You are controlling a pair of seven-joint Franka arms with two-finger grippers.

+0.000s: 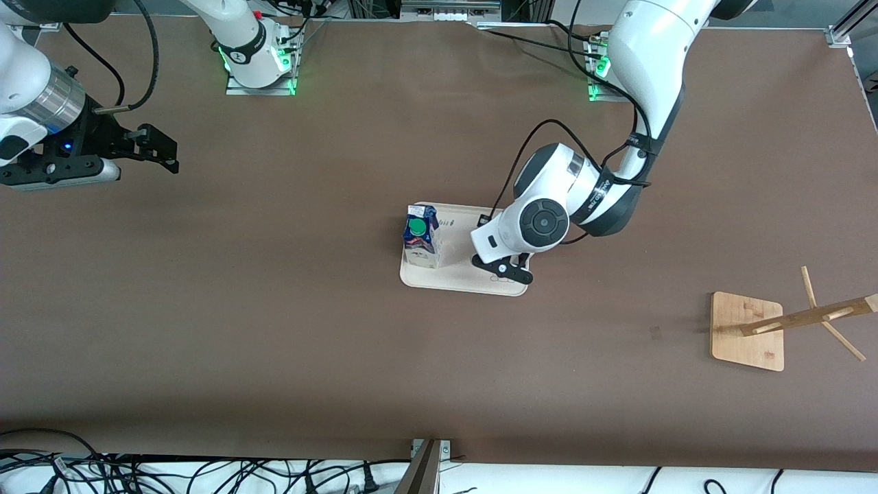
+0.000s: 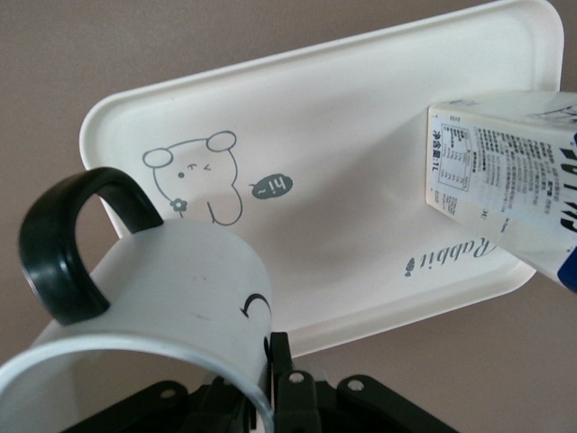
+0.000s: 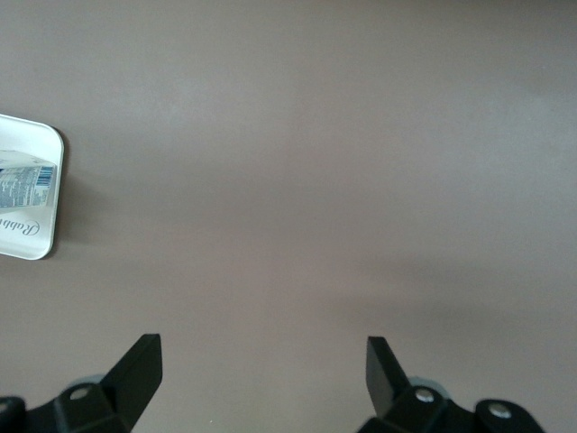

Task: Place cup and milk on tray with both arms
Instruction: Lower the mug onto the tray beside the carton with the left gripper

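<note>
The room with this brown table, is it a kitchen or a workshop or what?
Probably a robot test lab, not a kitchen. Two white arms are bolted to the table, one holding a cup over a tray where a milk carton stands, and loose cables run along the table's edge.

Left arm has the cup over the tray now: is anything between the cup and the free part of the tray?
Nothing visible. The left gripper, jaws shut on the cup, hangs over the tray's bare end toward the left arm. The milk stands on the tray's other end, apart from the cup.
</note>
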